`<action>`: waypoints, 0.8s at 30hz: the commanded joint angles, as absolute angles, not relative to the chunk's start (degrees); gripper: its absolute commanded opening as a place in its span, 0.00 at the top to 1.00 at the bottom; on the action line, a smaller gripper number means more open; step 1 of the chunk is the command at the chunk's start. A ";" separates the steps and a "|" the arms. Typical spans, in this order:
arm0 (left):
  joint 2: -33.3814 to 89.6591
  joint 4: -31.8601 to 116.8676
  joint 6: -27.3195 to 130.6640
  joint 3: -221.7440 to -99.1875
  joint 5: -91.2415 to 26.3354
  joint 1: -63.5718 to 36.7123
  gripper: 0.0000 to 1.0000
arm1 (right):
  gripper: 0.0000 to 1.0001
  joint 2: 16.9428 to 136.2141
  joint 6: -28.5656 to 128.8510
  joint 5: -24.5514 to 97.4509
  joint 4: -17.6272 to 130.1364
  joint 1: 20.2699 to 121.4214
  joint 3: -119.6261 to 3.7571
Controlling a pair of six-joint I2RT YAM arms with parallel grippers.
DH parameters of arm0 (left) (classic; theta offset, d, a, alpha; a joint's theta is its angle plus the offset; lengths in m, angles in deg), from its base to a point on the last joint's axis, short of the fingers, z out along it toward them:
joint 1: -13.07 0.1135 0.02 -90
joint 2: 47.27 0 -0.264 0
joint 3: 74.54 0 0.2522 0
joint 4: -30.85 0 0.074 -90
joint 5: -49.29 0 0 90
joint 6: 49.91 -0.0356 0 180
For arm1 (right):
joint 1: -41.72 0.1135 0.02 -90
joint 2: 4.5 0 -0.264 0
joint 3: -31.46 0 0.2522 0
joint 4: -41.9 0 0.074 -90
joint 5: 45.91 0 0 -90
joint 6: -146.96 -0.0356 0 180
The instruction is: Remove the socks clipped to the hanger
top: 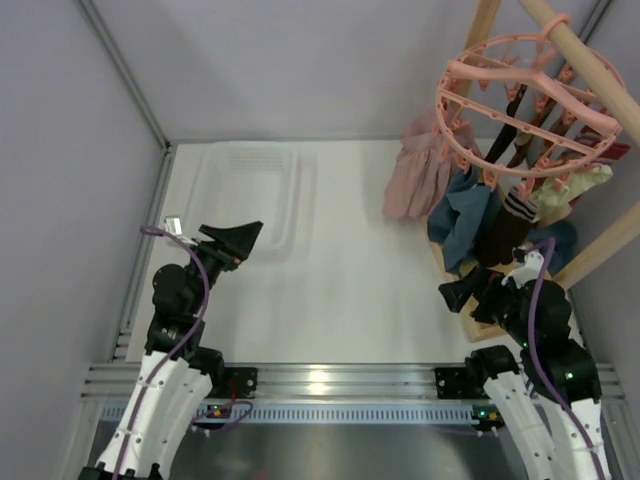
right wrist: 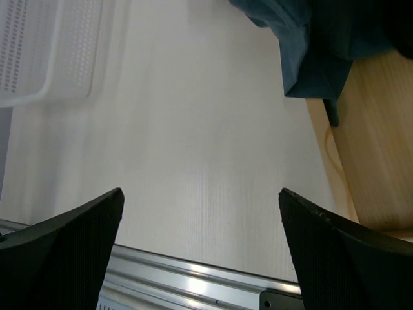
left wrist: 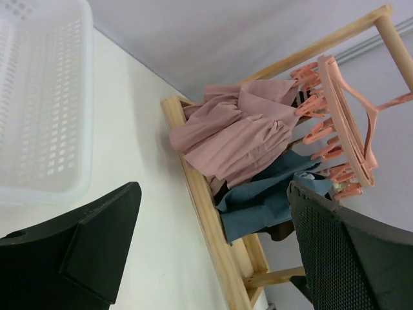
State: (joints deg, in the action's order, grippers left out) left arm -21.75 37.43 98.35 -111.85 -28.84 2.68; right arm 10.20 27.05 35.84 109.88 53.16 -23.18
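Hanger (left wrist: 331, 97) hangs off the wooden pole (top: 585, 50) at far right, soft light socks (top: 578, 185) clipped underneath, best pinched mid-fabric just below a clip, while 2 grippers, left gripper (left wrist: 214, 192) and right gripper (right wrist: 200, 194), sit spread wide, empty.

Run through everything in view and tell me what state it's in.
Hanger: hooked over the wooden pole.
Socks: clipped on, hanging.
Pink garment: hanging from the hanger.
Blue cloth: hanging under the hanger.
Left gripper: open, empty.
Right gripper: open, empty.
Basket: upright, nothing visible inside.
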 commanded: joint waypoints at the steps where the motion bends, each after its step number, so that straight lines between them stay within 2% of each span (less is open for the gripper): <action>1: -20.12 44.34 105.30 -112.13 -31.57 2.96 0.02 | 0.00 9.38 28.57 40.22 113.05 53.14 -29.31; 2: -19.76 44.08 110.18 -110.90 -30.96 2.96 0.02 | 0.01 9.82 29.09 40.31 113.49 53.23 -30.54; 5: -19.23 30.30 116.11 -104.13 -23.41 2.96 0.02 | 0.01 12.02 30.85 41.10 116.56 53.15 -35.29; 7: -17.48 29.58 115.25 -104.02 -21.65 2.79 0.03 | 0.01 13.51 31.20 42.24 119.10 53.23 -38.10; 9: -15.64 29.67 112.00 -107.26 -19.10 2.61 0.09 | 0.01 14.30 31.99 42.33 120.52 53.23 -40.21; 11: -12.21 29.75 107.52 -109.99 -20.05 0.95 0.02 | 0.01 14.39 32.61 42.33 121.75 53.23 -41.88; 14: -3.35 29.75 100.75 -118.16 -24.95 -6.33 0.02 | 0.01 14.39 32.96 43.21 123.41 53.15 -45.21; 18: 17.09 32.37 90.73 -137.45 -32.25 -22.83 0.02 | 0.01 17.11 31.82 43.13 125.88 53.23 -50.14; 24: 36.65 32.48 79.76 -157.27 -35.61 -31.57 0.10 | 0.01 20.63 30.33 43.38 128.43 53.32 -57.09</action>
State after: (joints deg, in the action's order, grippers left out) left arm 29.83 33.30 89.37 -149.73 -31.81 -28.75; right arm 18.46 31.26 42.13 125.07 53.18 -53.15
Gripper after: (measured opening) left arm 0.917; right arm 0.993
